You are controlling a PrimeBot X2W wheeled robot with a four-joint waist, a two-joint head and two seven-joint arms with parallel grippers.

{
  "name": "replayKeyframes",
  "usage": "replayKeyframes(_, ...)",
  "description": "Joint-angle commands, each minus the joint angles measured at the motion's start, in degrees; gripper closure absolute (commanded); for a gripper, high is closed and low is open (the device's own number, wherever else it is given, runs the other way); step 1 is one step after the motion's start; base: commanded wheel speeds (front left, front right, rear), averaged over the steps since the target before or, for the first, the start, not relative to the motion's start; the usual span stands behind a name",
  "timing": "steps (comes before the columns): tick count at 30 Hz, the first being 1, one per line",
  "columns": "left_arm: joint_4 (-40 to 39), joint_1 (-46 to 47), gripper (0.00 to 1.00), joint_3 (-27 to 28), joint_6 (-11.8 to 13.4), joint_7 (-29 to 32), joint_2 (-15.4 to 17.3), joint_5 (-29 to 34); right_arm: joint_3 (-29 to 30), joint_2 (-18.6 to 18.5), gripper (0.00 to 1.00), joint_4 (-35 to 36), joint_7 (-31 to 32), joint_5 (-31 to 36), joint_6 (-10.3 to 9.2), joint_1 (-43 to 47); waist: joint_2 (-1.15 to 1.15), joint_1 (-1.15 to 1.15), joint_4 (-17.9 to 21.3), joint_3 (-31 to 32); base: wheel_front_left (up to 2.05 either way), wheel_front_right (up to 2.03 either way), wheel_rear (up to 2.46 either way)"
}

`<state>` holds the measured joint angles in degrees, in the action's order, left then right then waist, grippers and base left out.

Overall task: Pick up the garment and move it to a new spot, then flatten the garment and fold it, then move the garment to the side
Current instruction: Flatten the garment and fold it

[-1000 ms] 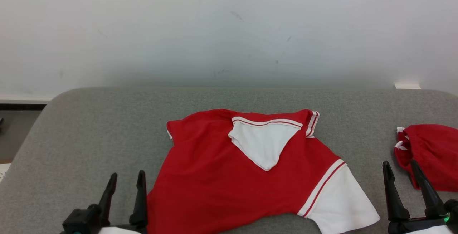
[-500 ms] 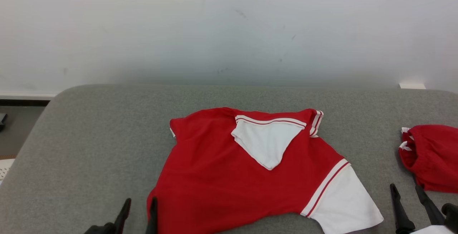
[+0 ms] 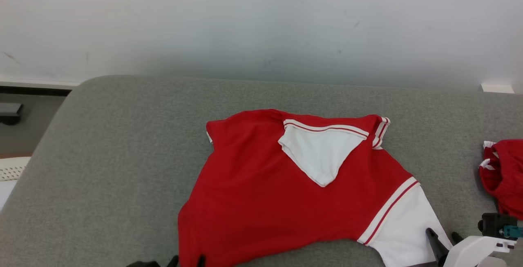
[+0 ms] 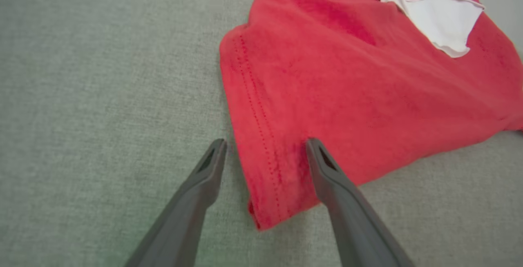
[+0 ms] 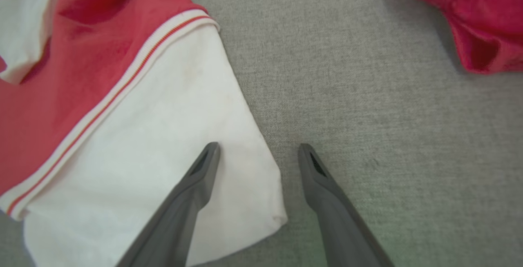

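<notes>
Red-and-white garment [image 3: 265, 201] is seen lying spread on the grey fabric-covered worktop [image 3: 122, 156], around the middle and reaching toward the near edge in the head view, with a pale wall [image 3: 261, 22] behind. Its red body is laid fairly flat, though some creases are visible. A white triangular panel [image 3: 320, 156] is turned down below the striped collar band, and a white sleeve [image 3: 408, 226], joined by a red-and-white striped seam, is stretched out toward the robot's right. A second piece of red cloth [image 3: 504, 177] is bunched at the right edge of the head view, well apart from the garment. The left tool [image 4: 265, 140] is held wide open at the garment's near left corner. In the left wrist view one finger is placed over bare grey fabric just beside the stitched hem [image 4: 253, 107] and the other over the red cloth, so that the hem is straddled; nothing is gripped. The right tool [image 5: 258, 145] is likewise spread wide and empty. In the right wrist view one finger is set over the white sleeve and the other over the bare worktop, with the sleeve's outer edge lying between them. Whether any fingertip is touching the cloth cannot be told.
</notes>
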<state>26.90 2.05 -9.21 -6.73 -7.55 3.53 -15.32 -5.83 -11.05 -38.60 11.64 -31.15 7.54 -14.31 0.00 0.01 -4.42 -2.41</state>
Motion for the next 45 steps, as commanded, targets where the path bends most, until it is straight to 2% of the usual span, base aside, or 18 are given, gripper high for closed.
replayKeyframes(1, 0.89, 0.53, 0.00, -0.42, -0.30, 1.25, 0.40, -1.06, -1.83, 0.23, 0.00, -1.32, 2.22, -1.46, -0.06, 0.16, 0.00, -0.01, -0.43, -0.26, 0.00, 0.00, 0.00)
replayKeyframes(10, 3.74, 0.38, 0.00, -2.97, -0.62, 5.07, 0.30, -3.18, -8.57, 0.69, 0.01, -0.24, 8.03, -6.44, 0.22, 3.54, 0.00, -0.01, -0.39, -0.13, 0.00, 0.00, 0.00)
replayKeyframes(12, 3.72, 0.23, 0.00, -3.75, -0.71, 5.45, 0.27, -3.75, -10.20, 0.64, 0.33, 0.69, 9.09, -7.71, 0.22, 4.64, 0.00, -0.01, -0.22, -0.10, 0.00, 0.00, 0.00)
replayKeyframes(13, 3.74, 0.17, 0.15, -4.02, -0.75, 5.59, 0.32, -4.03, -10.87, 0.57, 0.46, 1.04, 9.51, -8.34, 0.23, 5.20, 0.00, -0.01, -0.13, 0.04, 0.00, 0.00, 0.00)
replayKeyframes(14, 3.71, 0.24, 0.52, -4.28, -0.78, 5.60, 0.40, -4.23, -11.50, 0.48, 0.56, 1.29, 9.59, -8.93, 0.22, 5.70, 0.00, -0.01, -0.06, 0.17, 0.00, 0.00, 0.00)
replayKeyframes(16, 3.29, 0.63, 0.84, -4.22, -0.81, 4.63, 0.78, -4.66, -12.09, -0.10, 0.76, 1.80, 8.31, -9.51, 0.20, 6.03, 0.00, -0.01, 0.14, 0.52, 0.00, 0.00, 0.00)
replayKeyframes(17, 3.19, 0.75, 1.00, -4.02, -0.79, 4.09, 1.00, -4.85, -12.00, -0.36, 0.94, 1.92, 7.10, -9.73, 0.11, 6.01, 0.00, -0.01, 0.24, 0.74, 0.00, 0.00, 0.00)
replayKeyframes(18, 3.12, 0.83, 1.00, -3.93, -0.73, 3.79, 1.31, -4.87, -11.88, -0.69, 1.00, 1.95, 5.84, -9.67, 0.05, 5.75, 0.00, -0.01, 0.35, 0.98, 0.00, 0.00, 0.00)
replayKeyframes(25, 0.29, 1.69, 1.00, -3.08, 0.14, -0.96, 2.38, -4.15, -10.31, -1.92, 1.00, 2.79, -4.89, -8.95, -0.02, 3.08, 0.00, -0.01, 0.69, 1.76, 0.00, 0.00, 0.00)
replayKeyframes(33, -2.77, 5.41, 1.00, -2.61, 0.20, -3.93, 3.21, -3.95, -10.53, -2.43, 1.00, 6.40, -13.95, -12.19, -0.02, -1.19, 0.00, -0.01, 1.10, -0.02, 0.00, 0.00, 0.00)
replayKeyframes(41, -1.30, 20.30, 1.00, -3.13, -0.35, -2.62, 5.52, -4.65, -12.59, -3.93, 1.00, 9.17, -13.00, -16.99, -0.02, -14.24, 0.00, -0.01, 1.63, -7.46, 0.00, 0.00, 0.00)
replayKeyframes(43, 0.33, 25.57, 1.00, -3.51, -0.54, -2.22, 6.43, -4.55, -13.64, -5.16, 1.00, 8.90, -14.26, -16.13, -0.02, -19.15, 0.00, -0.01, 1.87, -9.58, 0.00, 0.00, 0.00)
replayKeyframes(45, 2.23, 31.37, 1.00, -4.00, -0.69, -1.85, 7.27, -5.43, -14.60, -4.78, 1.00, 8.50, -15.52, -16.85, -0.02, -23.79, 0.00, -0.01, 1.93, -11.83, 0.00, 0.00, 0.00)
